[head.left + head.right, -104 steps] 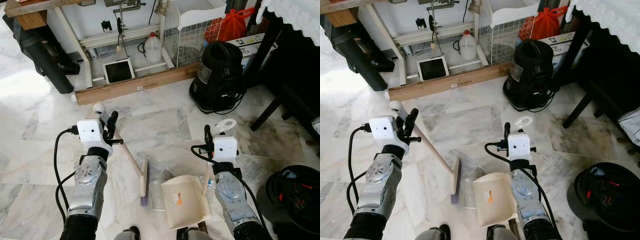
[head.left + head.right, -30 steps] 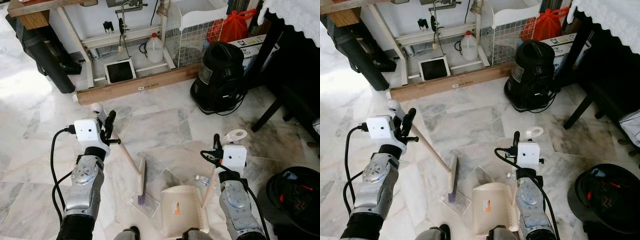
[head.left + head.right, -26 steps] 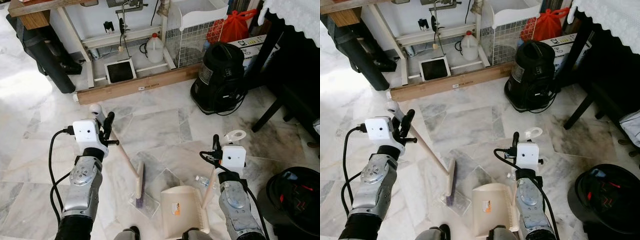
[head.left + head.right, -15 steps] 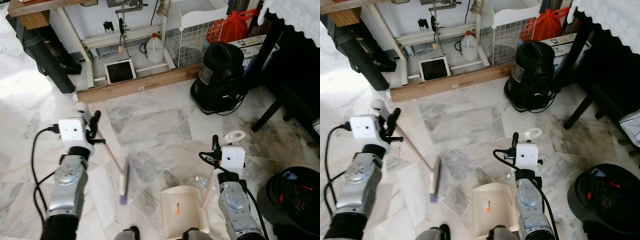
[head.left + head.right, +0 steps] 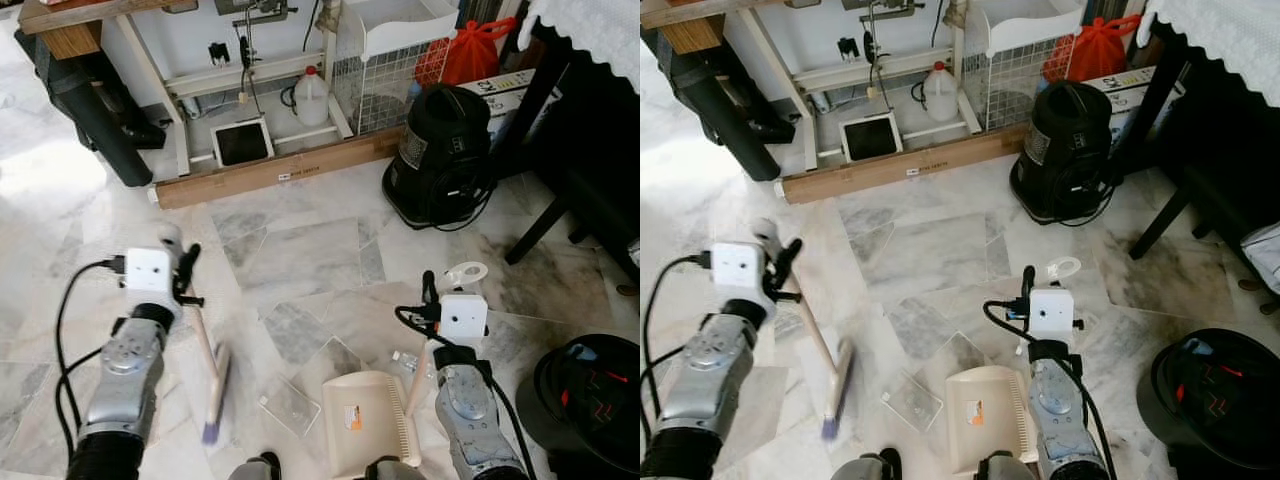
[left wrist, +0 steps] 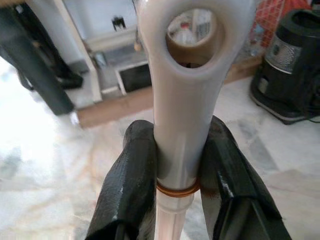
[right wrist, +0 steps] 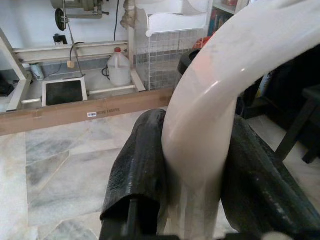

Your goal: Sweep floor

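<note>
The sweep is mid-stroke: the left gripper (image 5: 185,268) has its jaws clamped on the broom (image 5: 208,375) handle, whose head rests on the floor (image 5: 300,250) below them, well to the left of a clear plastic scrap (image 5: 288,410). The right gripper (image 5: 430,290) jaws are clamped on the dustpan (image 5: 365,425) handle. Next, I judge, the head must drag the scrap rightward into the pan. The left wrist view shows both fingers (image 6: 131,185) squeezing the handle just under its hanging loop, which the head views leave unclear.
</note>
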`<state>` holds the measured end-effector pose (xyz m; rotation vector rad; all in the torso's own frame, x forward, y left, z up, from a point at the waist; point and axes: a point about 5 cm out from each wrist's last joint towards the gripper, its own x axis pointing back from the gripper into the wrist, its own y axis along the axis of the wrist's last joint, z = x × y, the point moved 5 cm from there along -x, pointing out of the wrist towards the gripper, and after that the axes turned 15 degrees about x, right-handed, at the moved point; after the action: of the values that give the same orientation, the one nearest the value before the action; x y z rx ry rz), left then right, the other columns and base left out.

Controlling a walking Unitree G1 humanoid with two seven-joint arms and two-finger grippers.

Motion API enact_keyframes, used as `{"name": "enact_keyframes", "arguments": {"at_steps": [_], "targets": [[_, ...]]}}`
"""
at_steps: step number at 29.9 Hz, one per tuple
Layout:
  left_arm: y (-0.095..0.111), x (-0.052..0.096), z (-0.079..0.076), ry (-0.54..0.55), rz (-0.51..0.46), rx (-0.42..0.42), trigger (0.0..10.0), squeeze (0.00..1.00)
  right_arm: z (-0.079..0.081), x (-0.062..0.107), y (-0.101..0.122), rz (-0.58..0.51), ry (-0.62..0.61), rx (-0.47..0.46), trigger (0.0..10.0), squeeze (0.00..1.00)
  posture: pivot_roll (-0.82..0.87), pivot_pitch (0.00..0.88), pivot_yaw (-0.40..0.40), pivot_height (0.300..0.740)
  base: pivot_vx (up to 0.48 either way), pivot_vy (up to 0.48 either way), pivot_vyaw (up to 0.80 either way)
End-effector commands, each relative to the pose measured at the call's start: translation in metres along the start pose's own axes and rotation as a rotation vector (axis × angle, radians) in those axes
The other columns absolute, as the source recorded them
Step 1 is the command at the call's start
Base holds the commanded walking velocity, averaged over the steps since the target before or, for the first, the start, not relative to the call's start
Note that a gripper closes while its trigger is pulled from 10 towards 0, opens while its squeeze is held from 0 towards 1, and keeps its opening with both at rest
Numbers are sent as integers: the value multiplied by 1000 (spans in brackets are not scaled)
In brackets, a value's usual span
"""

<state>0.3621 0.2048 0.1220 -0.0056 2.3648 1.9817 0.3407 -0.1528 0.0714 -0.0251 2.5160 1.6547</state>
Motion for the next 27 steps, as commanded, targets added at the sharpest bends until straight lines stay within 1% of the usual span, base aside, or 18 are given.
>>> {"name": "enact_keyframes", "arguments": {"at_steps": [1, 2, 5, 8, 9, 10, 11, 14, 15, 16, 18, 20, 21, 24, 27], "targets": [[-13, 3, 6, 23, 48, 46, 10000, 0, 14, 10, -11, 40, 53, 4, 10000, 0, 115, 255, 73, 740, 0, 0, 0], [-14, 3, 6, 23, 50, 49, 10000, 0, 14, 10, -11, 41, 56, 5, 10000, 0, 115, 255, 73, 740, 0, 0, 0], [-19, 2, 4, 24, 72, 95, 10000, 0, 19, 14, -14, 47, 76, 14, 10000, 0, 114, 256, 73, 740, 0, 0, 0], [-20, 0, 4, 25, 82, 159, 10000, 0, 20, 15, -14, 50, 78, 13, 10000, 0, 114, 256, 73, 740, 0, 0, 0], [-20, -1, 4, 33, 83, 218, 10000, 0, 20, 15, -14, 50, 78, 13, 10000, 0, 116, 260, 75, 740, 0, 0, 0], [-20, -1, 5, 38, 82, 252, 10000, 0, 20, 15, -14, 49, 79, 13, 10000, 0, 116, 260, 75, 740, 0, 0, 0], [-20, -2, 6, 47, 80, 313, 10000, 0, 21, 15, -13, 48, 79, 12, 10000, 0, 115, 259, 75, 740, 0, 0, 0], [-19, -4, 7, 60, 80, 367, 10000, 0, 21, 14, -13, 48, 80, 12, 10000, 0, 115, 258, 75, 740, 0, 0, 0], [-18, -5, 7, 64, 79, 410, 10000, 0, 21, 14, -13, 47, 81, 11, 10000, 0, 113, 257, 75, 740, 0, 0, 0], [-18, -5, 7, 64, 79, 410, 10000, 0, 21, 14, -13, 47, 81, 11, 10000, 0, 113, 257, 75, 740, 0, 0, 0], [-13, -8, 7, 64, 78, 530, 10000, 0, 21, 13, -13, 48, 82, 12, 10000, 0, 115, 255, 74, 740, 0, 0, 0], [-13, -8, 7, 63, 78, 540, 10000, 0, 21, 13, -13, 48, 83, 12, 10000, 0, 115, 255, 74, 740, 0, 0, 0], [-8, -10, 8, 63, 68, 590, 10000, 0, 22, 13, -13, 48, 85, 12, 10000, 0, 119, 254, 73, 740, 0, 0, 0], [-2, -11, 11, 66, 50, 639, 10000, 0, 23, 12, -12, 45, 87, 11, 10000, 0, 119, 252, 74, 740, 0, 0, 0], [3, -11, 11, 58, 41, 641, 10000, 0, 23, 12, -12, 45, 87, 11, 10000, 0, 120, 248, 73, 740, 0, 0, 0]]}}
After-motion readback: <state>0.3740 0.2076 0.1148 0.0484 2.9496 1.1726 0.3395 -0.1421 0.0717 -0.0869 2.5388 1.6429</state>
